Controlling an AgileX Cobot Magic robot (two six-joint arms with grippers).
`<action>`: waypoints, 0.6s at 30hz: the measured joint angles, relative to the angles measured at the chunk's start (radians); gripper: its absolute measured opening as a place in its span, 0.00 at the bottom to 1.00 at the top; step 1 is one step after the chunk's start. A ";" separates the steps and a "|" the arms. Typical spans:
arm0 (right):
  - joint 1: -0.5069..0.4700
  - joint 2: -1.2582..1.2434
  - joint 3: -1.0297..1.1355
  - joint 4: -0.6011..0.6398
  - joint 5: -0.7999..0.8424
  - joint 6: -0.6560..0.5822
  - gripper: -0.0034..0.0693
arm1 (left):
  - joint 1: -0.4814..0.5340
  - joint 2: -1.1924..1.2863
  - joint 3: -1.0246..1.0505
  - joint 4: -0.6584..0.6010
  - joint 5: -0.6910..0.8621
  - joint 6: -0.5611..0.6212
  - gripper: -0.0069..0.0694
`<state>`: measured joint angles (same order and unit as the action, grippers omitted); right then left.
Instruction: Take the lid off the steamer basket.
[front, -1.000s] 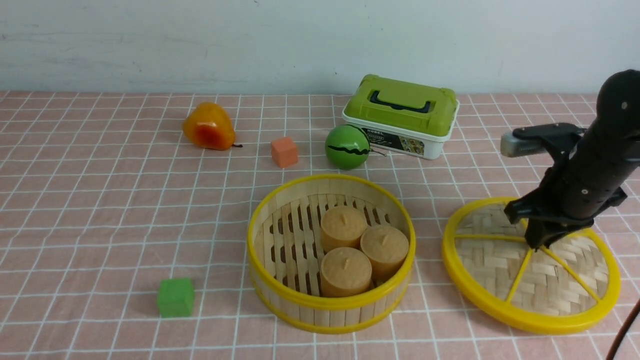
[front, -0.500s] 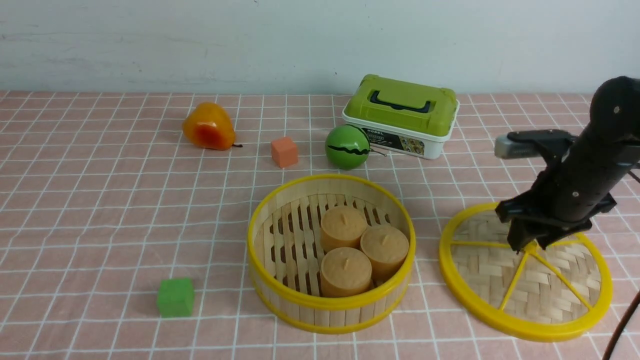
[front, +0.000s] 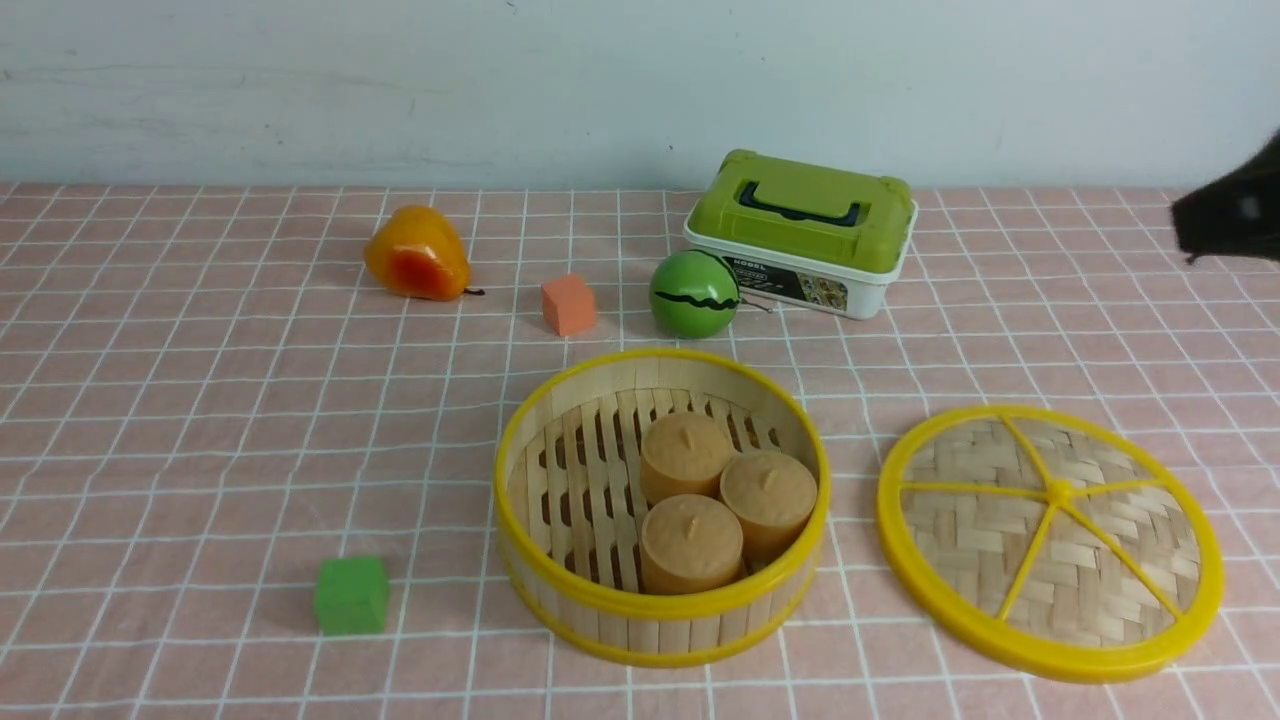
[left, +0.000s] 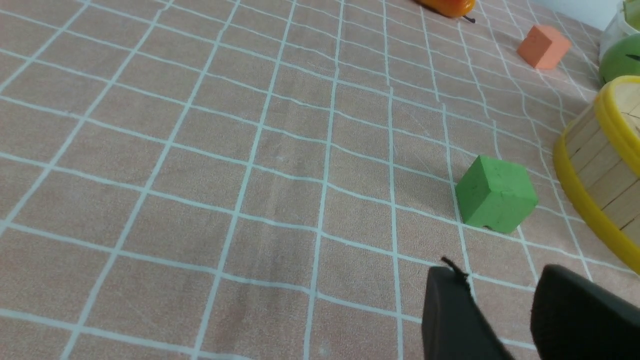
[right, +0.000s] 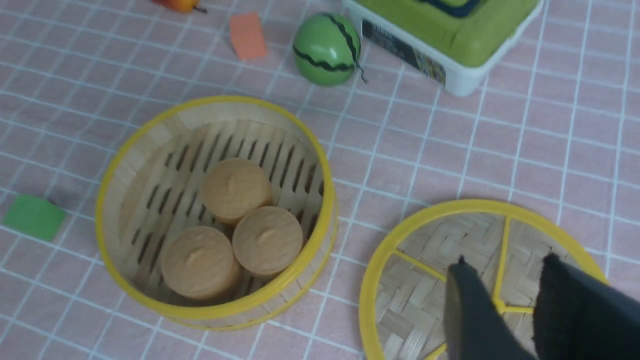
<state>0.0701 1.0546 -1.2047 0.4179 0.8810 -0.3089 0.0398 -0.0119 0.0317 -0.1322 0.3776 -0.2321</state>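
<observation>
The lid (front: 1050, 545), a woven bamboo disc with a yellow rim and spokes, lies flat on the cloth to the right of the steamer basket (front: 660, 625). The basket stands uncovered and holds three tan round buns (front: 690, 455). In the front view only a dark bit of my right arm (front: 1235, 215) shows at the right edge. In the right wrist view my right gripper (right: 505, 261) hangs open well above the lid (right: 415, 280), near its centre, holding nothing; the basket (right: 215, 100) lies beside it. My left gripper (left: 495, 272) is open over bare cloth, near the basket's wall (left: 600, 175).
A green cube (front: 350, 595) sits left of the basket, close to my left gripper (left: 495, 200). Behind the basket are an orange cube (front: 568, 304), a green striped ball (front: 694, 293), an orange pear-shaped fruit (front: 417, 253) and a white box with a green lid (front: 800, 230).
My right gripper has let go of the lid's centre knob and risen up and to the right, almost out of the front view. The lid shifted slightly left and now rests flat.
</observation>
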 joint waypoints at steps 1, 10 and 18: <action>0.000 -0.043 0.025 0.002 -0.006 -0.003 0.19 | 0.000 0.000 0.000 0.000 0.000 0.000 0.40; 0.000 -0.368 0.255 0.006 -0.031 -0.006 0.02 | 0.000 0.000 0.000 0.000 0.000 0.000 0.40; 0.000 -0.421 0.315 0.021 0.041 0.039 0.02 | 0.000 0.000 0.000 0.000 0.001 0.000 0.40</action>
<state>0.0701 0.6333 -0.8897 0.4385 0.9217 -0.2699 0.0398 -0.0119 0.0317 -0.1322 0.3786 -0.2321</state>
